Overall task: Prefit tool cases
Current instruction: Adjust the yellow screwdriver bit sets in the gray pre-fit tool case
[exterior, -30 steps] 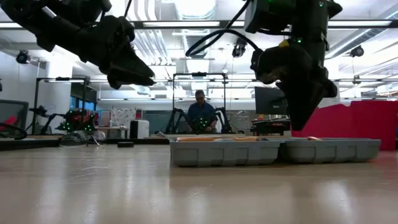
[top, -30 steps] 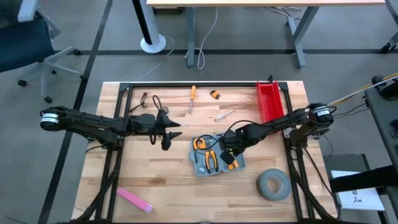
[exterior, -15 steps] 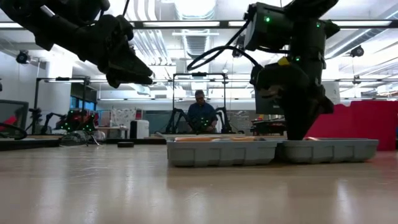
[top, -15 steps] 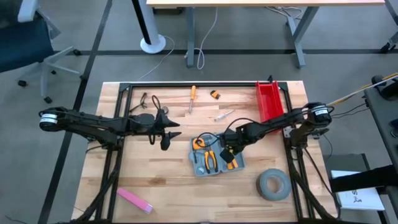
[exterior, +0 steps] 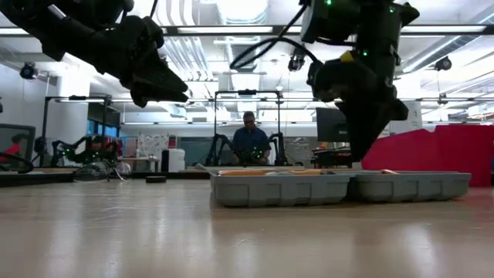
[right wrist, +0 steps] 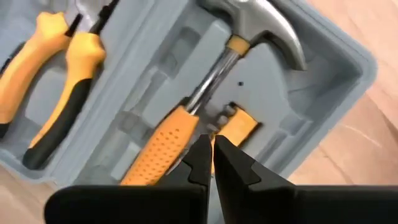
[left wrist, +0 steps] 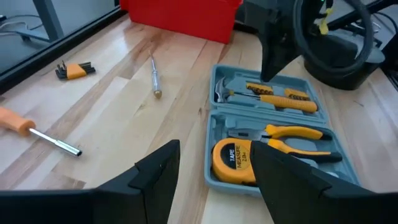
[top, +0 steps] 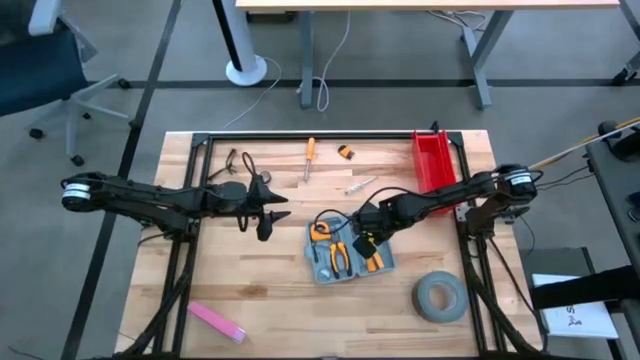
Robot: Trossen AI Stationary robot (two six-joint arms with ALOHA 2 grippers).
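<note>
Bare wood separates the wide left pincer (top: 268, 212) from the tool case (top: 345, 252); right pincer (top: 362, 241), closed, hovers above it.

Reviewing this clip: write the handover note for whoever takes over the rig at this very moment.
Left gripper: open, empty, hovering above the table beside the case.
Right gripper: shut, holding nothing, tips just above the hammer in the case.
Blue-grey rectangular plastic tool case: lies open at mid-table. Seated in it: the hammer, orange-handled pliers, yellow tape measure.
Still loose on the table: orange-handled screwdriver, small silver screwdriver, hex key set.
Left to do: fit the loose tools that belong in the case; I can't tell which recesses remain free.
</note>
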